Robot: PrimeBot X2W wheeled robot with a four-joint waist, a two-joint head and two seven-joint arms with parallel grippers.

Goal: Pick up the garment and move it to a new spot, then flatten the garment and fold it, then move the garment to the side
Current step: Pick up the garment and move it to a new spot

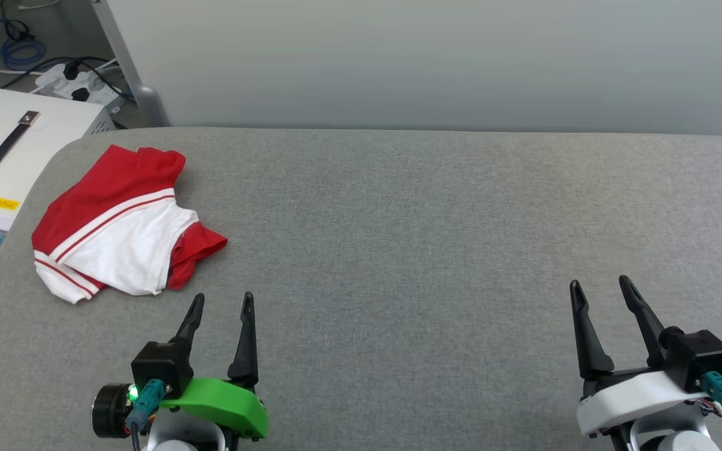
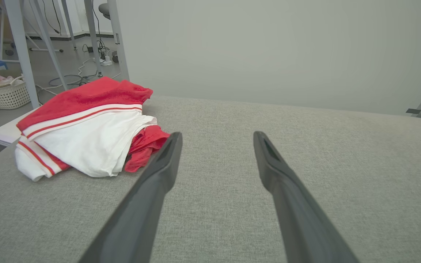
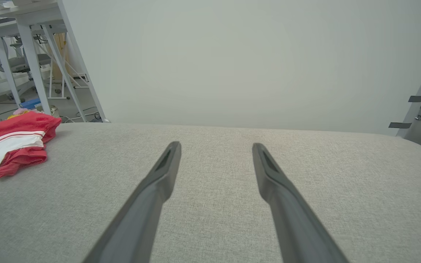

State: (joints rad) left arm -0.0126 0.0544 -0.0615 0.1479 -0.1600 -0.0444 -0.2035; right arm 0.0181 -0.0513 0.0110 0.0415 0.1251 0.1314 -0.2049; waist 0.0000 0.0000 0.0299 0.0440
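Note:
The garment (image 1: 116, 225) lies crumpled in a heap at the left of the grey padded table (image 1: 430, 250), red with a white sleeve and red-and-white striped trim on top; its print is hidden. From the left wrist the garment (image 2: 86, 135) sits ahead to the left, and from the right wrist the garment (image 3: 11, 146) is at the far left. My left gripper (image 1: 222, 300) stands open just right of and nearer than the heap, empty. My right gripper (image 1: 599, 285) is open at the lower right, far from it.
A white box with a black handle (image 1: 16, 150) stands off the table's left edge, with a power strip and cables (image 1: 79, 81) behind it. A pale wall panel (image 1: 436, 62) runs along the table's far edge. A laundry basket (image 2: 2, 93) sits on the floor.

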